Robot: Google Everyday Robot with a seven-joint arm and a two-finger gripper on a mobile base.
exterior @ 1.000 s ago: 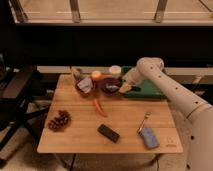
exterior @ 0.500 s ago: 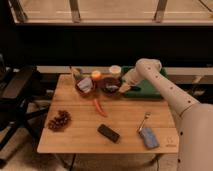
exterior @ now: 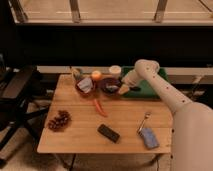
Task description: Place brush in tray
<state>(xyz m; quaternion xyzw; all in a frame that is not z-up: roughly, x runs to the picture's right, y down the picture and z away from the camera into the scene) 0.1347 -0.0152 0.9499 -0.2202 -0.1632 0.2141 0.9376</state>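
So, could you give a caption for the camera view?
Robot claw above the wooden table, between maroon bowl and green tray.

There is one camera only. It stands high, at middle distance, and looks down over the rectangular light wooden table (exterior: 120,122) toward the dark far wall. The gripper (exterior: 123,89) hangs at the far edge, beside the green rectangular plastic tray (exterior: 146,91).

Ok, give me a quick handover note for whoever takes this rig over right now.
Gripper: open, low at the left end of the green tray, next to the right-hand bowl.
Brush: the slim dark thing just right of the gripper.
Done: gripper has come down, open.
Left: close the gripper on the object it has come down to, then lift it.
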